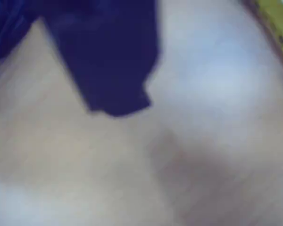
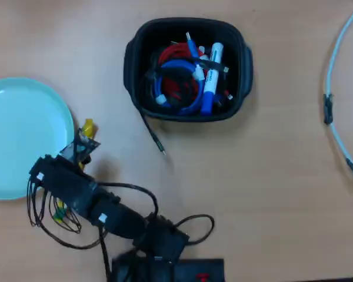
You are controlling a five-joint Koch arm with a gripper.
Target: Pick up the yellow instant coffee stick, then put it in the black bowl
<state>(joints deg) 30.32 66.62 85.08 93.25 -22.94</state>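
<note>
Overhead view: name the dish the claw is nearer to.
The teal plate, flat and bare, right beside the claw; the black bowl, full of cables, sits farther off.

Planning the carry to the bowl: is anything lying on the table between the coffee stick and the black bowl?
Only bare table lies between the yellow coffee stick and the black bowl; a thin black cable trails nearby.

The arm hides most of the yellow instant coffee stick (image 2: 87, 127); the wrist view is blurred throughout.
</note>
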